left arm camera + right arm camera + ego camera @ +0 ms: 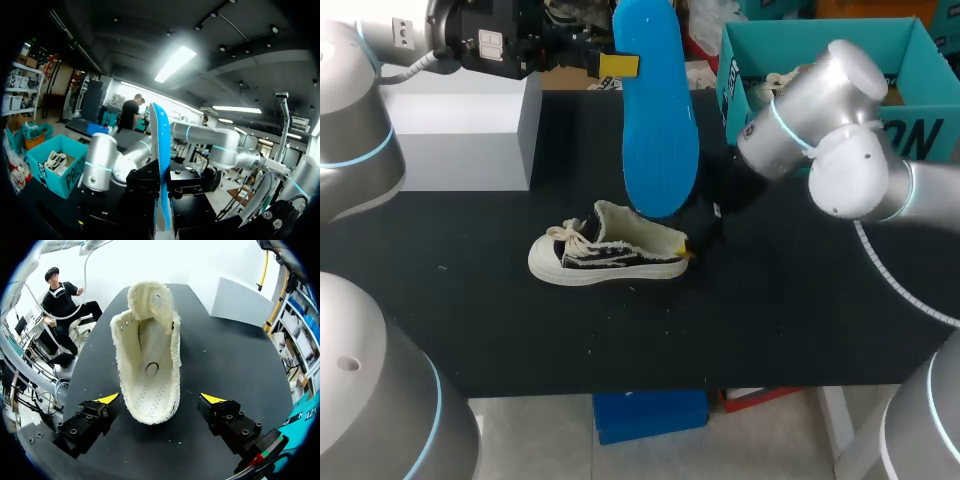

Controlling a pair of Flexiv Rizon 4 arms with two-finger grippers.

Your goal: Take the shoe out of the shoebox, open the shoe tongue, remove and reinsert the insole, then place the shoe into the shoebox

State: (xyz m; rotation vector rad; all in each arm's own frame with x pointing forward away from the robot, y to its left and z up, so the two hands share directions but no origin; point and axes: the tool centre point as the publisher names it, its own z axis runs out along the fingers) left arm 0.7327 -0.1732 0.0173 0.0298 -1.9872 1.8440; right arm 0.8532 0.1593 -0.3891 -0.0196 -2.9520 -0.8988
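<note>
Head view: insole (658, 110) out, clamped in left gripper (162, 184); right gripper (161, 399) gaping (empty) astride shoe (147, 355) heel; next, probably toe-first reinsertion.

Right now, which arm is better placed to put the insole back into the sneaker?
Left: left end effector grips the blue insole above the sneaker; right end effector is open at the heel.

Left tool (618, 66) raised high, clamped on the insole (658, 120); right tool (162, 399) low, 2 fingers spread wide.
</note>
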